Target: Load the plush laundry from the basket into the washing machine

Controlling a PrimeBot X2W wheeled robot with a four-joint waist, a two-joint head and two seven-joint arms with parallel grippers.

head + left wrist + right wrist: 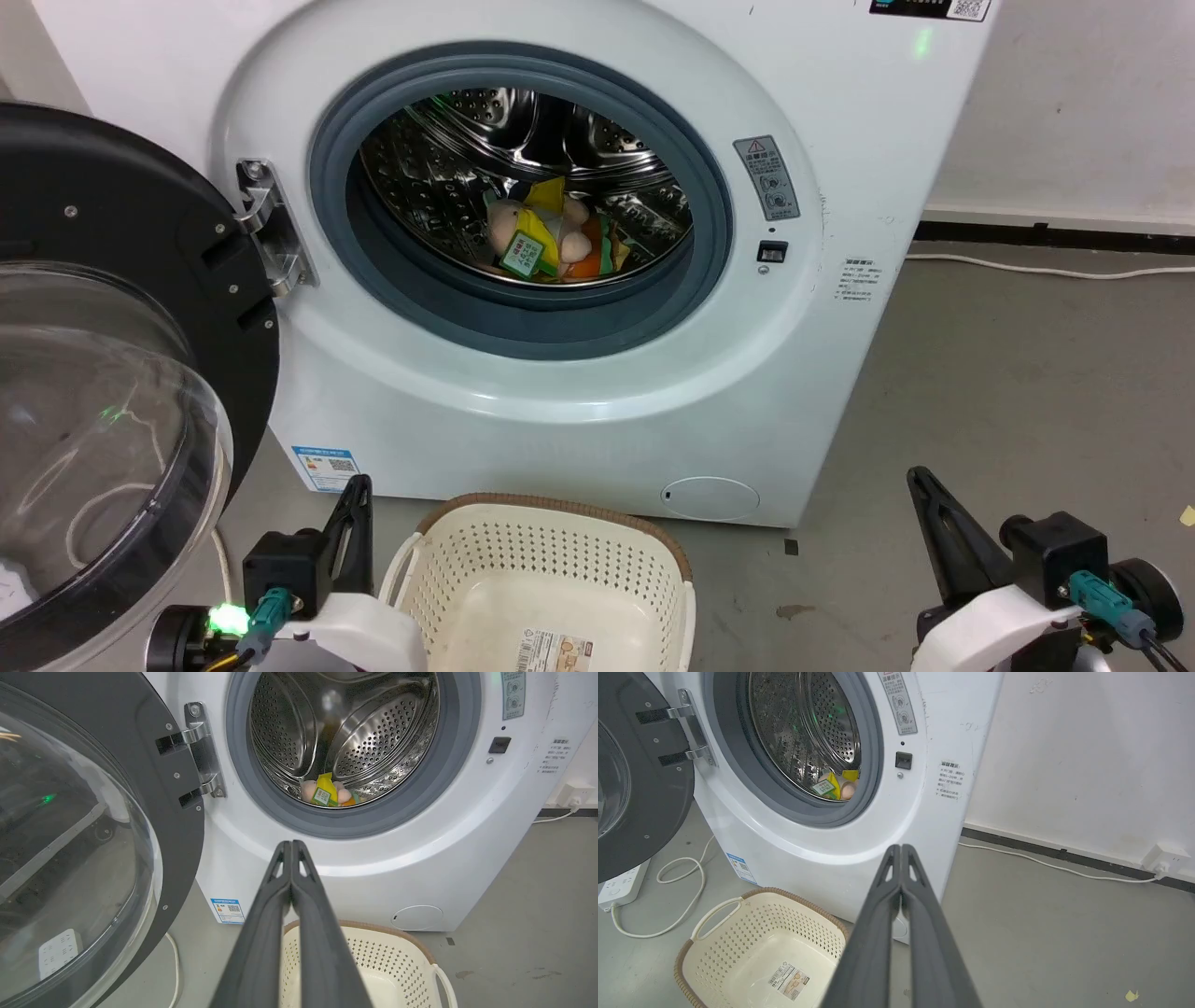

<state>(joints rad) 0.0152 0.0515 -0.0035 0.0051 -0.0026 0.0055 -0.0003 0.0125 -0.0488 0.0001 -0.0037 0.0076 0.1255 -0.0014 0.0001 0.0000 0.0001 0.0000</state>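
Left pincer [290,844] closed; plush laundry [326,793] well ahead, inside drum [373,732].

Reads as a bare lab or test room rigged as a laundry corner, not a furnished home. The washing machine [597,411] stands on a grey concrete floor [1027,392] by a scuffed white wall [1087,765] with a black baseboard [1017,840]. A power strip [619,889] and a loose white cable [1041,861] lie on the floor, and a basket [784,919] sits in front.

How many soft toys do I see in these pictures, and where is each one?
1. The soft toy lies low in the drum of the washing machine. The basket shows none, only a label. Parts of the drum are hidden.
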